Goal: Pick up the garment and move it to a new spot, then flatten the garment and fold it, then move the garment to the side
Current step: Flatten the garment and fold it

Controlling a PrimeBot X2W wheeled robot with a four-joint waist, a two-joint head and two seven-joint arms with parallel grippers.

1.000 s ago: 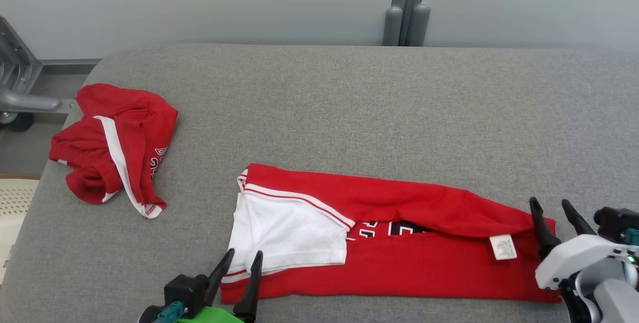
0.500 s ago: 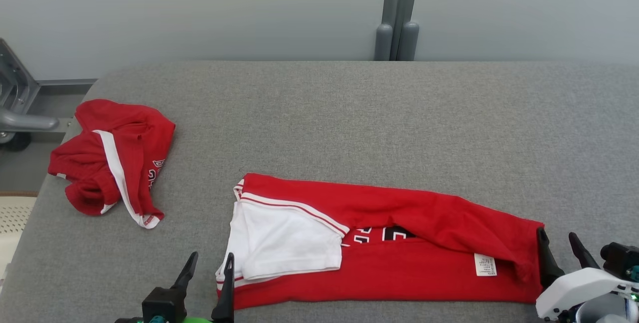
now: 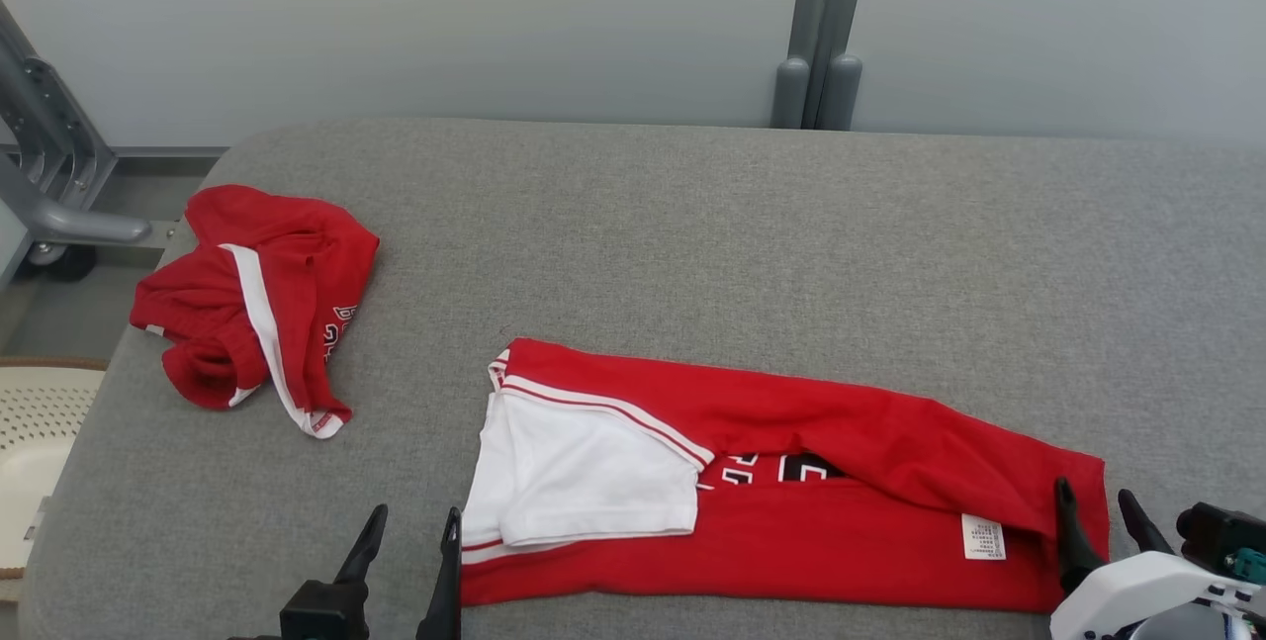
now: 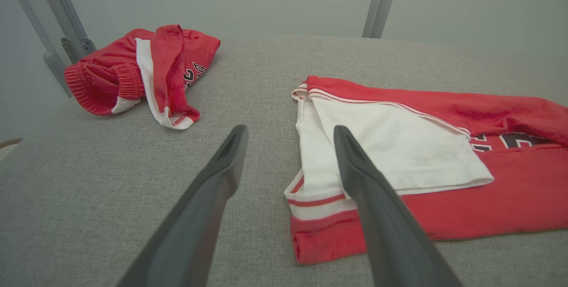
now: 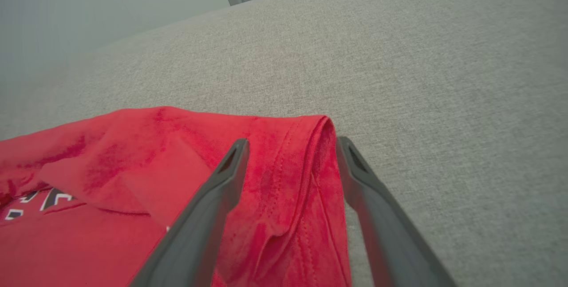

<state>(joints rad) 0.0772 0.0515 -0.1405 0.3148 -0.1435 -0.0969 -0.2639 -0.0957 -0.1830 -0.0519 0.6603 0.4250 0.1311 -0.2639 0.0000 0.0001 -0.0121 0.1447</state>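
The left hand (image 3: 415, 513) and right hand (image 3: 1094, 492) have spread open and drawn back. The red jersey (image 3: 791, 541), folded long, lies on the near grey woven tabletop (image 3: 692, 225); the right wrist view shows its stitched hem (image 5: 306, 167).

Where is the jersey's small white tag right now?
In the head view the white tag sits near the right end of the folded garment, on its near red layer, just left of the open right gripper.
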